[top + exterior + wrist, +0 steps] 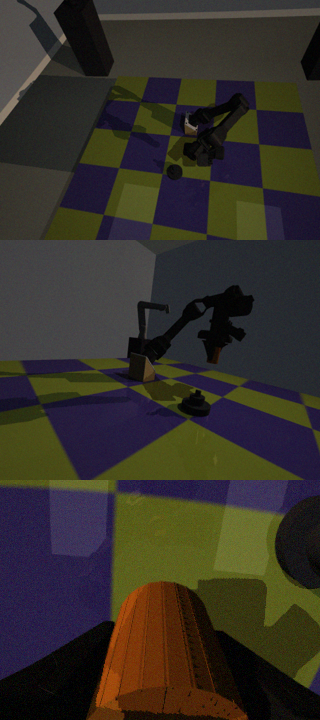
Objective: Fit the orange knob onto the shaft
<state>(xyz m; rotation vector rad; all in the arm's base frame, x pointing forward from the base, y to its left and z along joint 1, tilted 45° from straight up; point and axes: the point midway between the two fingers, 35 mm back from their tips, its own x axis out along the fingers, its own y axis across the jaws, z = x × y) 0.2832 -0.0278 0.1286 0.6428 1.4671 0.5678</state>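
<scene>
Arm (pixel 233 118) (pixel 178 325) bent over, claw (pixel 213 353) (pixel 163 635) pointing down w/ orange knob (pixel 214 355) (pixel 160 640) gripped, above tabletop (pixel 183 198) (pixel 116 426) (pixel 150 540).

Landmark: the pedestal (pixel 174 175) (pixel 195 409) (pixel 295 545). Shaft (pixel 198 391): upright, on its top. Wedge block (pixel 190 130) (pixel 138 367): behind it in the exterior view, well apart.

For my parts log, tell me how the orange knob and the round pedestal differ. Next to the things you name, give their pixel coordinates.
The ribbed orange knob (pixel 213 355) (pixel 162 640) is bright; the stepped black round pedestal (pixel 174 174) (pixel 195 408) (pixel 299 547) is dark. The knob hangs in the air, gripped by the black claw (pixel 213 353); the pedestal stands on the checkered surface. The pedestal is wider than the knob. Both look rounded.
</scene>
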